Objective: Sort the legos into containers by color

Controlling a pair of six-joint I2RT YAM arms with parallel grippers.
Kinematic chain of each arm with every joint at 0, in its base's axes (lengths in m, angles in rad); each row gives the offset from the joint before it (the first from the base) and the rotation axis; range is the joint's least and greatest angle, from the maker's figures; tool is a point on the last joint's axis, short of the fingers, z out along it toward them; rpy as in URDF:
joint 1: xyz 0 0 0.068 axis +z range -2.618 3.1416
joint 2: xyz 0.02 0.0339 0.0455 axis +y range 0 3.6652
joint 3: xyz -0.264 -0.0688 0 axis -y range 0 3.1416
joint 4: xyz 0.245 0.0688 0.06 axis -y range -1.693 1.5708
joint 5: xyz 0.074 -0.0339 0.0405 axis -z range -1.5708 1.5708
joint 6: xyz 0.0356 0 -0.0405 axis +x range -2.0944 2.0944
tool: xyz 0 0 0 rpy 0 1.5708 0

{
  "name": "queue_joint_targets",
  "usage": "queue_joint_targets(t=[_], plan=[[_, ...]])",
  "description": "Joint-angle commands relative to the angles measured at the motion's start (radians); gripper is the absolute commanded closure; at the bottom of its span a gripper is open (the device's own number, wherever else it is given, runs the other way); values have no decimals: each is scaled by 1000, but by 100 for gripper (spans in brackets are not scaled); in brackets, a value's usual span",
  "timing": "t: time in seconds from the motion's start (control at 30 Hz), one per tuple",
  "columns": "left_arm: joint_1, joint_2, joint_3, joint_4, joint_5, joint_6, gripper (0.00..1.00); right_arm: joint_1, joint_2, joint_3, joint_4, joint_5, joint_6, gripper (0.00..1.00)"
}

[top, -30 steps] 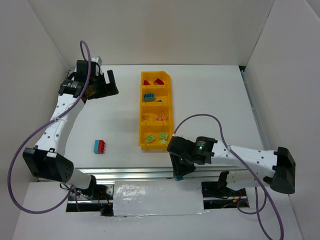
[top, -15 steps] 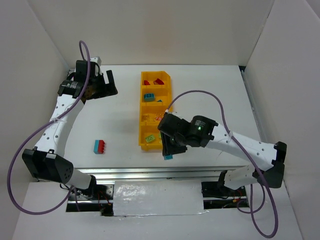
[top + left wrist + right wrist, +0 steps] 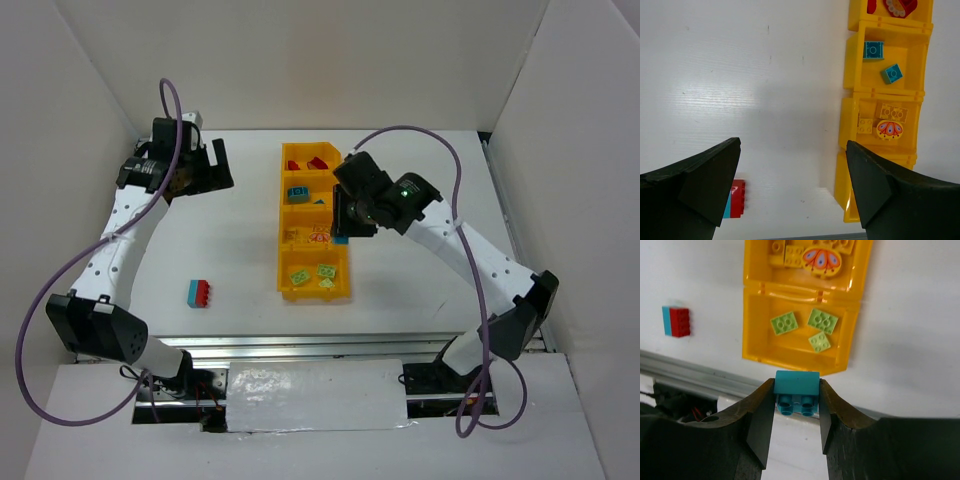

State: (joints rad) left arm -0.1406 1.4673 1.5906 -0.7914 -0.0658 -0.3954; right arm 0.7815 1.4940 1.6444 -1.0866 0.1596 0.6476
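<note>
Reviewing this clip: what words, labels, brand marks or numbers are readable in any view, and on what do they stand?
No text can be read in any view.
The round yellow piece in the bin bears a red and blue picture, not letters.
The teal brick in the right gripper shows no print.
The right arm shows only a green light, no legible marking.

Right gripper (image 3: 797, 396) tight — left gripper (image 3: 792, 146) (agape)

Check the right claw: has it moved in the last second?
Yes. The right claw, gripping a teal brick, went from past the bin's near end to its middle.
</note>
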Motion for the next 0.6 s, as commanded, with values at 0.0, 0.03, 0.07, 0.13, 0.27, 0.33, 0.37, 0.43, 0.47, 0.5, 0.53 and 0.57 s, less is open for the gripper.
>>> queue_joint_targets(t=[0.0, 0.03, 0.07, 0.13, 0.27, 0.33, 0.37, 0.43, 0.47, 0.5, 0.53, 0.57], plan=[[6, 2, 26, 3, -22, 10, 0, -62, 24, 58, 100, -11, -77, 100], [6, 4, 23, 7, -22, 9, 0, -77, 29, 64, 134, -31, -81, 100], [6, 4, 19, 11, -19, 7, 0, -94, 37, 87, 146, -40, -85, 100], [6, 13, 12, 12, -20, 1, 1, -139, 72, 123, 174, -67, -91, 100], [6, 31, 11, 14, -37, -2, 0, -194, 167, 248, 192, -110, -111, 100], [6, 48, 15, 9, -49, -10, 0, -228, 199, 279, 212, -127, -115, 100], [6, 53, 23, 1, -49, -14, 0, -237, 225, 294, 221, -141, -117, 100], [7, 60, 28, 0, -51, -28, 1, -266, 247, 302, 257, -150, -117, 100], [6, 60, 29, 1, -54, -31, 1, -272, 265, 299, 269, -155, -115, 100], [6, 57, 26, 4, -63, -34, 1, -280, 276, 301, 290, -155, -112, 100], [6, 56, 23, 7, -68, -36, 0, -290, 285, 296, 304, -155, -112, 100], [7, 56, 20, 8, -71, -37, 0, -292, 305, 295, 316, -155, -114, 100]])
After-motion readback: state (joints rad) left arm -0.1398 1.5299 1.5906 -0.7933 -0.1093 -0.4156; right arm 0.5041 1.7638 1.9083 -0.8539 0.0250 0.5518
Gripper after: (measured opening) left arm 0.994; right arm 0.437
